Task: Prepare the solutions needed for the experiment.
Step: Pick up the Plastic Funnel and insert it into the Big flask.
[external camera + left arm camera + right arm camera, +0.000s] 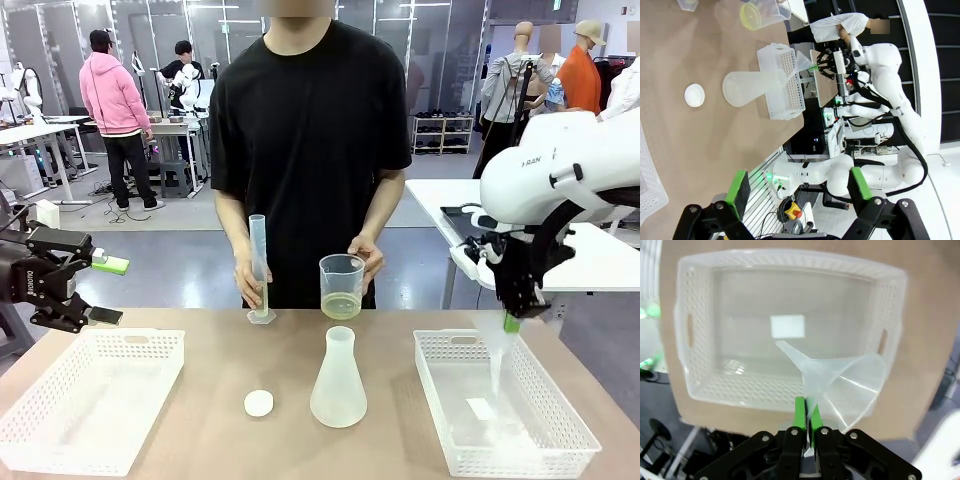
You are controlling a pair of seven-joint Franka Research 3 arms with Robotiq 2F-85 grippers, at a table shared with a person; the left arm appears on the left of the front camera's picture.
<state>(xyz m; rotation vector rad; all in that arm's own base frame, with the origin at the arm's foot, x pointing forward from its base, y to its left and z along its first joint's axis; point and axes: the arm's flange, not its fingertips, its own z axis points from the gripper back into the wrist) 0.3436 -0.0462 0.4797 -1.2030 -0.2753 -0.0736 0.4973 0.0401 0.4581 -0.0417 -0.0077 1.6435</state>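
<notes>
The pale yellow-green solution [341,307] lies shallow in the bottom of a clear beaker [342,275]. The person's hand [368,258] holds the beaker just behind the conical flask [338,380], at the far edge of the surface [215,370]. The person's other hand [248,283] keeps a graduated cylinder [259,262] upright, behind and to the left of the flask. There may be a little greenish liquid at its foot, though that is hard to tell. A white round cap [259,403] lies just left of the flask.

The right tool [512,322] is to the right of the flask, above the right basket [440,342] and well apart from the solution. Its jaws are clamped narrow on the rim of a translucent funnel [845,382], whose spout points down toward the basket floor.

The left tool [108,290] hovers far left of the flask, above the back of the left basket [120,335]. Its jaws are spread wide and hold nothing, and it is farther from the solution than the right tool.
</notes>
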